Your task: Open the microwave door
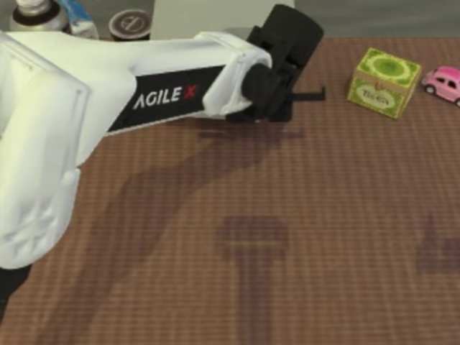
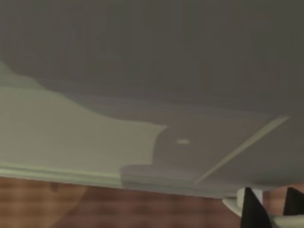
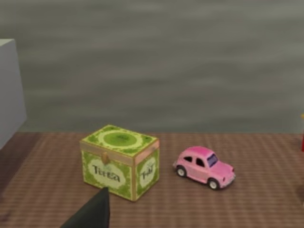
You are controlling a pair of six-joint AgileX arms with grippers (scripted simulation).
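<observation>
The left gripper [image 1: 316, 93] sits at the desk's back edge, right by the microwave [image 1: 194, 18]. Its fingers [image 2: 251, 211] look slightly parted around something white, likely the door handle, though a real grip can't be confirmed. Best to swing in an arc, no straight yanking. The tea box [image 1: 383, 81] and pink car [image 1: 443, 83] sit near the back right, possibly in the door's path. The right arm isn't visible from above.

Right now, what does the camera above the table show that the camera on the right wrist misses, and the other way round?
Only the top view shows the left arm reaching to the table's far edge, its gripper by the microwave, plus jars at the far left. Only the right wrist view shows the grey wall behind. Both show the green tea box, the pink toy car and the brown table.
</observation>
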